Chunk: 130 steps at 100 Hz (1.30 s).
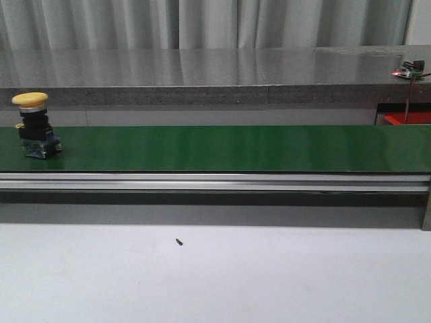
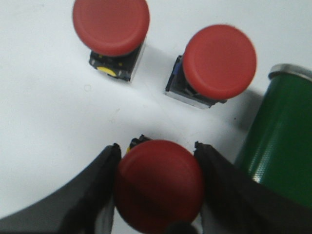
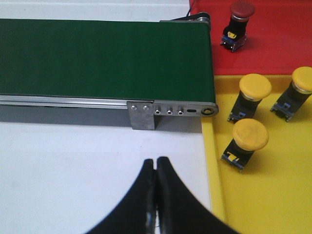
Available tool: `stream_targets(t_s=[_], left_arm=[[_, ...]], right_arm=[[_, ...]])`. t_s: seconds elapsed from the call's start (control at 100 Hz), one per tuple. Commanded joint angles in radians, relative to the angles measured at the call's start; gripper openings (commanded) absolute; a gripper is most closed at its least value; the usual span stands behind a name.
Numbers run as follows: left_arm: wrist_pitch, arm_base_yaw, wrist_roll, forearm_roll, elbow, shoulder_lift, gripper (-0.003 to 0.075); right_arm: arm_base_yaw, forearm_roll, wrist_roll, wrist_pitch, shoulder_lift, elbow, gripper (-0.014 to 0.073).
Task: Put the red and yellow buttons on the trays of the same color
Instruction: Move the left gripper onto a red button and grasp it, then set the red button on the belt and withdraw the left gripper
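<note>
**Gripping a red button beside two close neighbours**

Holding a red button [image 2: 158,185] between its fingers [image 2: 97,190], the left gripper [image 2: 158,187] has its jaws pressed against both sides of the cap, on a white surface beside the rounded end of the green belt [image 2: 278,141]. Two more red buttons [image 2: 111,25] [image 2: 219,61] stand just ahead, near but apart from the held one. The hold is on the smooth round cap, not the square base, so I judge a slip or a tilt on lifting to be the main risk; a tilted button could knock a neighbour or catch the belt's end.

The right gripper [image 3: 155,195] hangs with its jaws together and holding nothing, above the white table near the yellow tray [image 3: 219,204]. That tray carries three yellow buttons [image 3: 249,135]; the red tray [image 3: 273,53] behind it holds one red button [image 3: 237,22]. On the belt, a yellow button [image 1: 31,124] stands at the far left end in the front view. Left unattended, it could, I judge, ride past unpicked.
</note>
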Motion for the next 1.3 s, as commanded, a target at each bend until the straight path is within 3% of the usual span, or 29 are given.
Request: stream_targets(t_s=[0.0,0.48,0.91,1.0,1.17,1.29], left_arm=[[-0.025,0.0,-0.001,-0.005,-0.029,-0.105,0.0272],[0.11,-0.074,0.003,-0.015,-0.02,-0.258,0.0272],[0.022,-0.143,0.003,-0.015,0.084,-0.26,0.0277],[0.022,-0.143,0.015,-0.017,0.082,-0.264,0.0331],[0.048,-0.143,0.031,-0.044,0.08,-0.267,0.0568],[0.052,-0.147,0.06,-0.088,0.08,-0.3,0.0585]], right_arm=[[0.001,-0.002,-0.008,-0.069,0.004,-0.028,-0.006],[0.001,-0.002,-0.008,-0.069,0.004,-0.028,-0.006],[0.001,-0.002,-0.008,-0.069,0.004,-0.028,-0.006],[0.001,-0.002,-0.008,-0.069,0.004,-0.028,-0.006],[0.001,-0.002,-0.008,-0.069,0.004,-0.028,-0.006],[0.001,-0.002,-0.008,-0.069,0.004,-0.028,-0.006]])
